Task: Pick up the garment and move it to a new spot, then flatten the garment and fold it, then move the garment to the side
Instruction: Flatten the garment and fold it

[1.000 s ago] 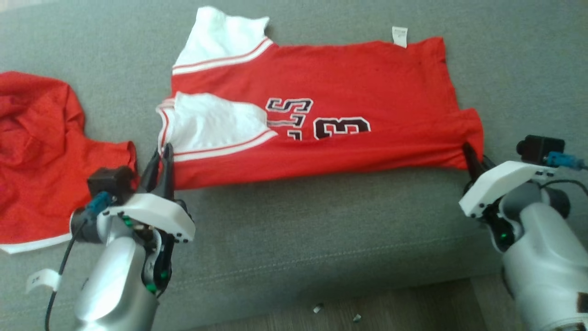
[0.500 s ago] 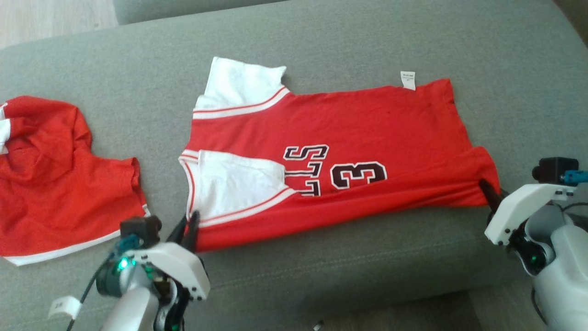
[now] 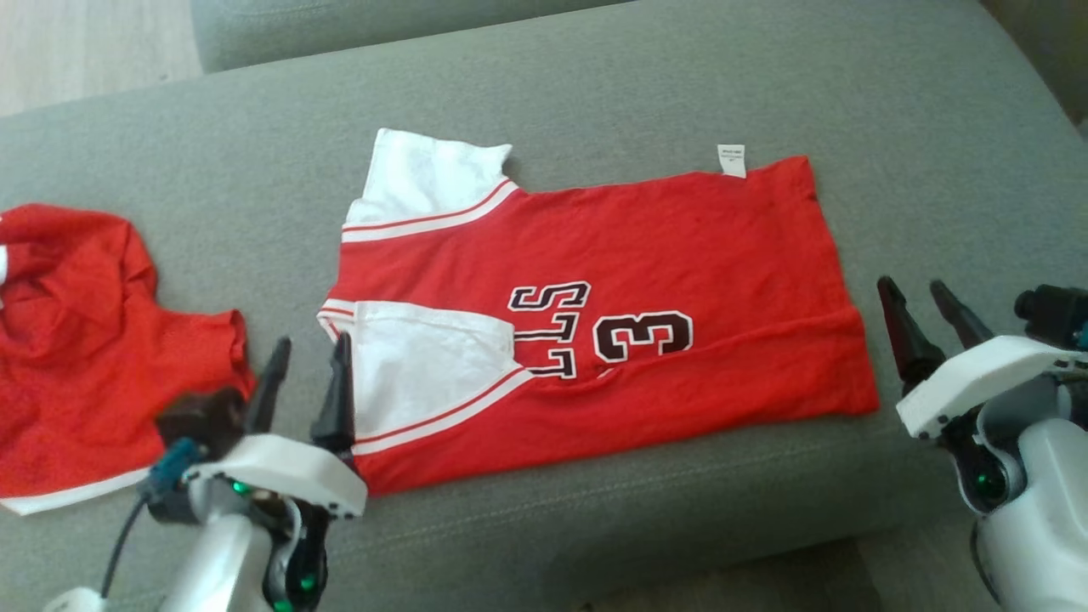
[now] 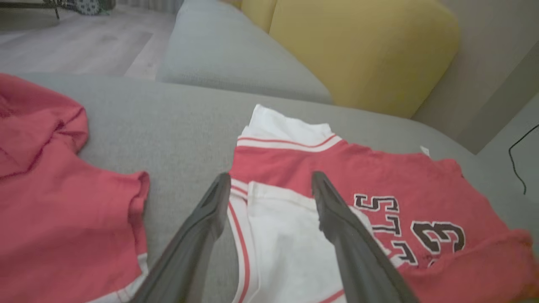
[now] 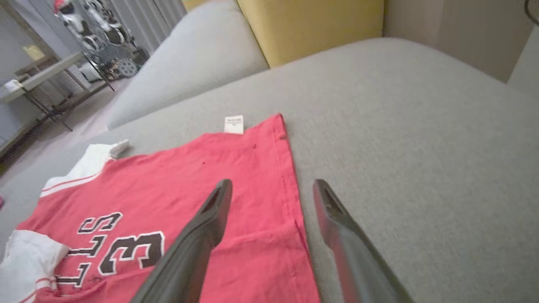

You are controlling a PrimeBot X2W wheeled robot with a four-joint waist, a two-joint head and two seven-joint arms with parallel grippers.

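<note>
The garment point(image 3: 646, 255) is a red jersey with white sleeves and dark lettering. It lies folded lengthwise on the grey sofa seat point(image 3: 595, 93). The same garment point(image 4: 294, 164) appears in the left wrist view, and again as the garment point(image 5: 177, 176) in the right wrist view. My left gripper point(image 3: 310, 350) stands open at its near left corner, by the white sleeve, holding nothing. My right gripper point(image 3: 915, 290) is open just off the jersey's right hem, clear of the cloth. From the wrists, the left gripper point(image 4: 269, 179) and right gripper point(image 5: 271, 185) both show spread fingers.
A second red garment point(image 3: 76, 340) lies crumpled at the left of the seat. A yellow cushion point(image 4: 362, 46) and a grey backrest point(image 4: 227, 46) stand behind. The seat's front edge runs just below my grippers, with wooden floor point(image 3: 76, 42) beyond the sofa's far left.
Both grippers were shut on the jersey's near corners; they have let go and opened, and the near edge lies flat. The head camera has tilted, shifting the whole picture.
</note>
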